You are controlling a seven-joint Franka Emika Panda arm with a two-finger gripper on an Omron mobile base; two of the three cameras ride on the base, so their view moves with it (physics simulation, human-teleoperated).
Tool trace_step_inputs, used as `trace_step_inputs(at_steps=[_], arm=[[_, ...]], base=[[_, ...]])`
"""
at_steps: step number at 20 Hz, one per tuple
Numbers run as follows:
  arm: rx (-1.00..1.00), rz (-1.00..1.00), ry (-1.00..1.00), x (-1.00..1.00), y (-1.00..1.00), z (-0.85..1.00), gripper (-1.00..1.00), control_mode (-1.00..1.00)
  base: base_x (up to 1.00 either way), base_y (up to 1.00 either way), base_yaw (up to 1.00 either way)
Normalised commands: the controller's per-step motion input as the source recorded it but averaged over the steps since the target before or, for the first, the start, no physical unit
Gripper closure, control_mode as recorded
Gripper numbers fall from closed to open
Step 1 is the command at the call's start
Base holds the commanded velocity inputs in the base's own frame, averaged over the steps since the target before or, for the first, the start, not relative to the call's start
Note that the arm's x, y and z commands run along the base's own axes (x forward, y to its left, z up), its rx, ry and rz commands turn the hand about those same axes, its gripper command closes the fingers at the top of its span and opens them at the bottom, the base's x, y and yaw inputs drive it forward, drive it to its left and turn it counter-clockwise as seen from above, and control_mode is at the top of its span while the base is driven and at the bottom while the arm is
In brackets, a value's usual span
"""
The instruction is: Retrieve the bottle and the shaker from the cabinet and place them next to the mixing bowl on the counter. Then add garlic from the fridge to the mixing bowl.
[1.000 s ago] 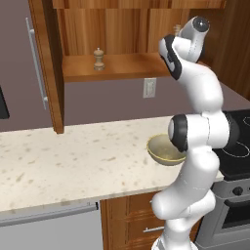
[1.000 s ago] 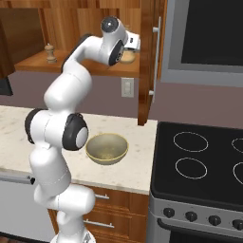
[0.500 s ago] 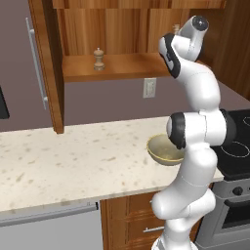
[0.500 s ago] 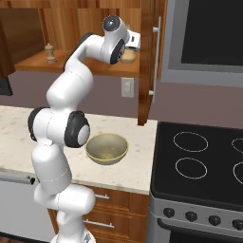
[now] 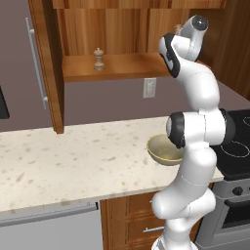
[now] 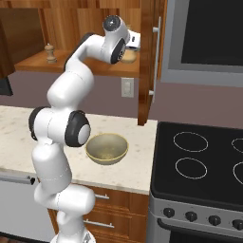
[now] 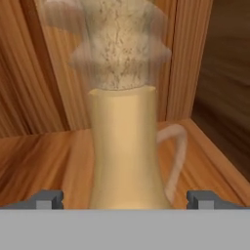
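Two fingertips flank the bottle, grasp not yet made.

Gripper jaws spread wide, tips either side of bottle base on cabinet shelf, nothing clamped. Step: bottle retrieval, 1st of task. Next: ease fwd a bit, close on body, lift w/o tipping, bring down beside mixing bowl on counter. Shaker stands farther along same shelf, well apart from bottle, untouched.

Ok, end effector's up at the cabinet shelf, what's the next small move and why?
Probably ease forward a little, then close. In the hand view the bottle stands upright, centred between the open fingertips of the end effector, which look just short of its body. The shaker can wait.
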Motion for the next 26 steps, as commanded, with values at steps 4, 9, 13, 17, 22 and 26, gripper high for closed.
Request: trace_step_inputs(at_steps=[4, 9, 13, 17, 22, 26], arm=[[-0.03, -0.08, 0.00, 0.02, 0.00, -0.05, -1.00, -1.00], [-0.03, -0.10, 0.00, 0.02, 0.00, -0.07, -1.00, -1.00], [-0.01, -0.09, 0.00, 0.06, 0.00, -0.11, -1.00, -1.00], [0.00, -0.05, 0.00, 0.09, 0.00, -0.07, -1.00, -1.00], [0.00, 0.00, 0.00, 0.12, 0.00, -0.03, -1.00, -1.00], [0.00, 0.00, 0.00, 0.00, 0.00, 0.00, -1.00, -1.00]], base=[[0.00, 0.00, 0.00], [0.00, 0.00, 0.00], [0.00, 0.00, 0.00], [0.00, 0.00, 0.00], [0.00, 0.00, 0.00], [0.00, 0.00, 0.00]])
